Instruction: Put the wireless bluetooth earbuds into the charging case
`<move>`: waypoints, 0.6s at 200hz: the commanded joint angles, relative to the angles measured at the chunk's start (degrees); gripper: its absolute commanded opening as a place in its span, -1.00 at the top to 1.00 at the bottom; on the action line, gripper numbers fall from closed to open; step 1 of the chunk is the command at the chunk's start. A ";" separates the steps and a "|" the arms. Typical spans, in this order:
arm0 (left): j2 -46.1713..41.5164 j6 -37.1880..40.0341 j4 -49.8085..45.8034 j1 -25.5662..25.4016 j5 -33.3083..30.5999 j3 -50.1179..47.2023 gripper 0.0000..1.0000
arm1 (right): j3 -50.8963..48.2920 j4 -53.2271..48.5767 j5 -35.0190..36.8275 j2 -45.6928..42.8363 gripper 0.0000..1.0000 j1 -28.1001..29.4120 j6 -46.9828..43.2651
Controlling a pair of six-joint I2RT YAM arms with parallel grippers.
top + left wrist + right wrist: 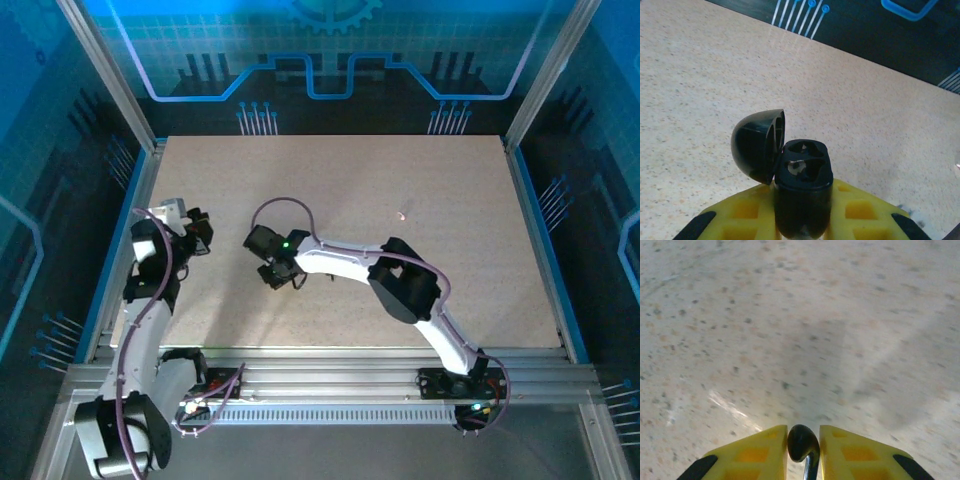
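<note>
Left fingers (860, 210) clamp the charging case (805, 172), its lid (752, 145) hinged open to the left. The case's base is cut off below, and what its sockets contain cannot be made out. Right fingers (757, 452) pinch one black earbud (802, 441) over the blurred desk (805, 315), its stem cropped at the bottom edge.

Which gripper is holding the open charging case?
The left gripper: it clamps the black charging case, lid flipped open. The right gripper pinches a small earbud.
</note>
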 commanded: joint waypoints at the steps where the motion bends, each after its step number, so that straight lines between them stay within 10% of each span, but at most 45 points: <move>1: 0.58 1.93 0.18 -2.66 1.32 1.37 0.85 | -5.01 5.00 -0.61 -5.95 0.54 -2.28 3.27; 120: 7.98 3.81 23.46 -25.46 2.91 -4.07 0.85 | -28.96 20.53 -3.75 -32.57 0.54 -14.72 6.46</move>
